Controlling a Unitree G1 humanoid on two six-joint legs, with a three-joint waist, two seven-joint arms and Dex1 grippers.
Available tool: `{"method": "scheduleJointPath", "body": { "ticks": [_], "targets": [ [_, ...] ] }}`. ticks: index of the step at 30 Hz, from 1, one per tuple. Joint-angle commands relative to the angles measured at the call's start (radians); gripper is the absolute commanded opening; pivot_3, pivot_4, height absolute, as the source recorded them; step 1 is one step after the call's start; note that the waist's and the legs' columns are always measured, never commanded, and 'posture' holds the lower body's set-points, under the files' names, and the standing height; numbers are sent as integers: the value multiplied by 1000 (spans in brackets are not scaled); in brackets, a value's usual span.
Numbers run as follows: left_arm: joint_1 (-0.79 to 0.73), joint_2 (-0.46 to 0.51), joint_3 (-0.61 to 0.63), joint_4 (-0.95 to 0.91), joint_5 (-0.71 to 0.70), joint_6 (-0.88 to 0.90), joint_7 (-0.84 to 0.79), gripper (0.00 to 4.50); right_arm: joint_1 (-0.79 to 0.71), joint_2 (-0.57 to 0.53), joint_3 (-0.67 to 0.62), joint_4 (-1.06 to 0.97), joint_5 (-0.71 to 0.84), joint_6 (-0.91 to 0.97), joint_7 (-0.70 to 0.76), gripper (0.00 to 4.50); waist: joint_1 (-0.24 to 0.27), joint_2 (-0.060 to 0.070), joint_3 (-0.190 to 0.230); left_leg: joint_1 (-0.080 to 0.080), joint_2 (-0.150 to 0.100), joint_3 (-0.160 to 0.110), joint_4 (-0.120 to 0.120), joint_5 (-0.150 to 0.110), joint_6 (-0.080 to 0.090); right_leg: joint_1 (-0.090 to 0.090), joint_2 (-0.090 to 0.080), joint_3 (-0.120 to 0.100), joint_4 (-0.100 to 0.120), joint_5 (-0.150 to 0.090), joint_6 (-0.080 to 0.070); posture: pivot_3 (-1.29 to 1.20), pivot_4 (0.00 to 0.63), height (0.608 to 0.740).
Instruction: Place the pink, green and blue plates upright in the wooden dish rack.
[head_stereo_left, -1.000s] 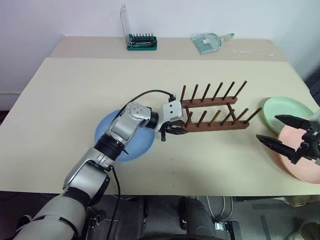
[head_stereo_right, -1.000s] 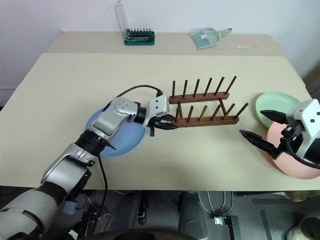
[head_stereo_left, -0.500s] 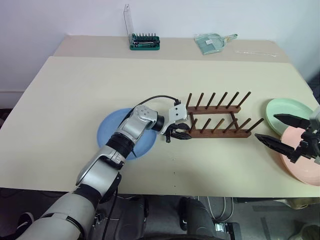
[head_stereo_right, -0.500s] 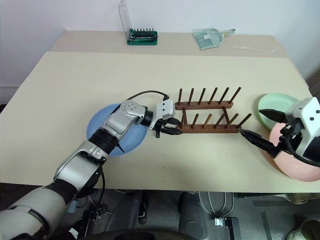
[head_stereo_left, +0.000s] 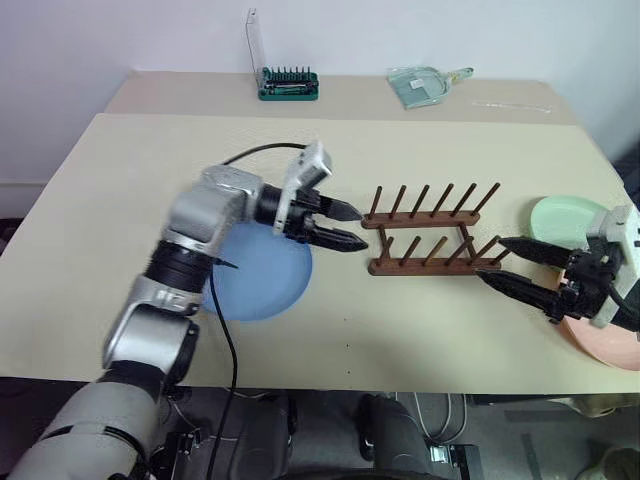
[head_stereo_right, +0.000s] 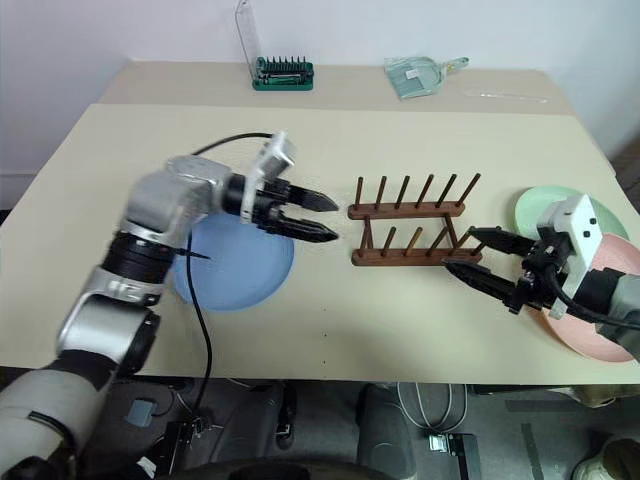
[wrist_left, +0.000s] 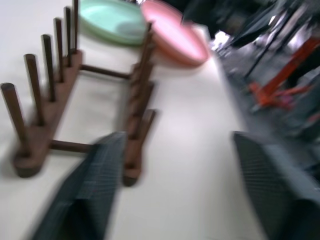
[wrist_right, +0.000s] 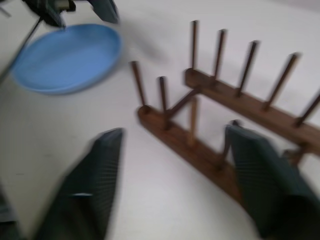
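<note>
Plates all off the rack, lying flat on the table (head_stereo_left: 120, 200): blue plate (head_stereo_left: 255, 285) left of centre, partly under the left forearm; pink plate (head_stereo_left: 605, 345) at the near right edge behind the right wrist; green plate (head_stereo_left: 560, 218) just beyond it, overlapping it in view.

Left end effector (head_stereo_left: 340, 227) raised above the table, pointing rightward toward the rack's left end, fingers spread, empty, short of the pegs. Elbow bent, forearm over the blue plate.

Right end effector (head_stereo_left: 505, 265) reaching in from the right edge, pointing left, fingers apart, holding nothing, tips close by the rack's right end; contact cannot be told.

Wooden dish rack (head_stereo_left: 425, 240) mid-table, empty, long axis running left to right, two peg rows leaning slightly rightward.

Farther back, green bit holder (head_stereo_left: 288, 84) and clear packet (head_stereo_left: 420, 84).
</note>
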Motion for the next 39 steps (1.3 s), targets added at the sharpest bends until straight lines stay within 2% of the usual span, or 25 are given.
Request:
{"method": "scheduleJointPath", "body": {
  "ticks": [1,3,4,6,9,12,15,19,23,31,39],
  "targets": [
    [5,-19,47,-107,-131,124,9,1184,2,-23,18,-3,-1,-7,7,1091,2,0,0,0,0,0,1,0,0,0,0,0,0,0,0,0,150,724],
    [31,-37,-20,-149,-113,115,29,186,19,-48,83,18,-95,-47,-3,131,1,0,0,-1,0,0,3,0,1,0,0,0,1,0,0,0,150,724],
    [43,-55,-59,-159,-86,81,47,80,27,-62,117,28,-145,-71,-6,49,2,0,0,-1,0,0,3,-1,1,0,0,0,1,0,0,0,150,724],
    [55,-94,-136,-164,-42,35,75,80,17,-77,176,46,-225,-121,-26,49,1,0,0,-1,0,0,4,-1,1,1,0,0,1,0,0,0,150,724],
    [54,-138,-210,-160,-3,7,109,80,-22,-67,216,44,-257,-144,-48,49,0,0,0,-1,0,0,5,-1,1,0,0,0,1,0,0,0,150,724],
    [59,-145,-326,-138,125,-95,172,80,-29,-75,263,48,-330,-186,-66,49,-2,0,0,-1,0,0,5,-1,1,0,1,0,2,0,0,0,150,724],
    [64,-124,-425,-140,216,-123,199,80,-41,-65,316,59,-388,-221,-85,49,0,0,0,-1,0,0,5,-1,1,0,1,0,1,0,0,0,150,724],
    [72,-147,-440,-124,271,-172,256,80,-49,-37,369,79,-441,-265,-105,49,2,0,0,-1,0,0,6,-1,2,0,0,0,1,-1,0,0,150,724],
    [58,-196,-446,6,394,-316,389,80,-81,-10,416,122,-509,-342,-133,49,2,0,0,-2,0,0,8,-1,2,1,0,0,1,-1,-1,0,150,724],
    [35,-286,-415,197,474,-460,458,80,-110,-24,482,207,-611,-421,-122,49,3,0,0,-2,0,0,8,-2,3,1,0,0,1,0,0,0,150,724],
    [34,-312,-386,242,511,-513,476,80,-180,-21,554,332,-732,-517,-127,49,0,0,0,-2,0,1,8,-2,3,0,0,0,2,0,0,0,150,724]
  ]
}}
